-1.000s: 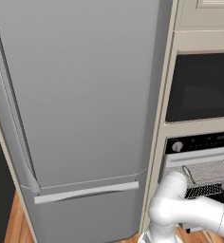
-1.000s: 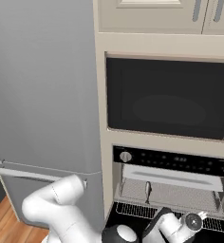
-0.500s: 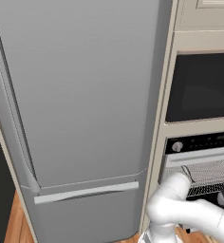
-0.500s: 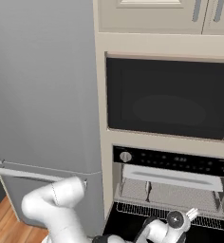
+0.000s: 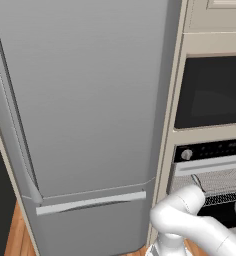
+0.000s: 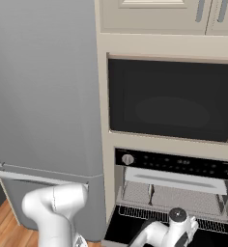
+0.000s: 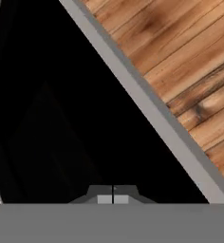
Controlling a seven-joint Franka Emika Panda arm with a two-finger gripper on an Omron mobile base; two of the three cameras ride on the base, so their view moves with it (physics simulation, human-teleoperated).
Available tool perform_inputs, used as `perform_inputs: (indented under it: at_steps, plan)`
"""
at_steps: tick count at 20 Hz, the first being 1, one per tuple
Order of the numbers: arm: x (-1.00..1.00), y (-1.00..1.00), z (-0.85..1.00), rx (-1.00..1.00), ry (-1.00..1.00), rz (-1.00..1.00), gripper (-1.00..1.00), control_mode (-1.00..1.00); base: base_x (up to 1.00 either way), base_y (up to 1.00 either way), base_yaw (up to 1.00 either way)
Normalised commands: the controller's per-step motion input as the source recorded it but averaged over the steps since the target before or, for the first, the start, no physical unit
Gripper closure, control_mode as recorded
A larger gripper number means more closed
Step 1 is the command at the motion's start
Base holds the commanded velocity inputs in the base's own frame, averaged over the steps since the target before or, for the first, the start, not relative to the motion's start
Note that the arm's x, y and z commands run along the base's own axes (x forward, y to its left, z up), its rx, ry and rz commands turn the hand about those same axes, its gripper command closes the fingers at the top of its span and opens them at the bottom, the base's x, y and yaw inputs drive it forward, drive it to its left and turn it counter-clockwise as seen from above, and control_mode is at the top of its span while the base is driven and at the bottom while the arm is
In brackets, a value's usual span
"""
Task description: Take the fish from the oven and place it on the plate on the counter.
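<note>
The oven [image 6: 174, 185] stands open, its wire rack [image 6: 169, 198] showing under the black control strip and round knob [image 6: 128, 158]. Its door [image 6: 128, 226] is folded down. My hand hangs low over that door in the right base view. In the hand view my gripper [image 7: 113, 198] is shut, the two tips pressed together with nothing between them, above the door's black glass [image 7: 61, 118] and its grey edge [image 7: 142, 104]. The oven [image 5: 215, 182] also sits at the right of the left base view. The fish, the plate and the counter are out of view.
A tall grey fridge [image 5: 85, 100] fills the space left of the oven column. A black-glass appliance [image 6: 174, 101] sits above the oven, with cream cabinets [image 6: 154, 14] over it. Wooden floor [image 7: 190, 61] lies beyond the door's edge.
The jaws have closed from open to fully shut, on nothing. In the right base view the hand has shifted a little to the left over the oven door.
</note>
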Motion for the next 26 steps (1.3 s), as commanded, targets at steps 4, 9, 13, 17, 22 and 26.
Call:
perform_inputs:
  at_steps: [4,9,13,17,22,26]
  plan:
    - [-1.0,0.0,0.0,0.0,0.55,0.29,1.0,-1.0,0.0,0.0,0.0]
    - [-0.82,-0.13,0.52,0.16,0.02,0.26,1.0,-1.0,0.0,0.0,0.0]
    - [-0.34,-0.1,1.0,0.2,-0.13,0.31,1.0,-1.0,0.0,0.0,0.0]
    - [-0.36,0.0,1.0,0.08,0.0,0.36,1.0,-1.0,0.0,0.0,0.0]
    - [-0.15,0.07,0.91,0.01,0.06,0.54,1.0,-1.0,0.0,0.0,0.0]
    - [0.0,0.04,0.56,0.04,-0.02,0.65,1.0,-1.0,0.0,0.0,0.0]
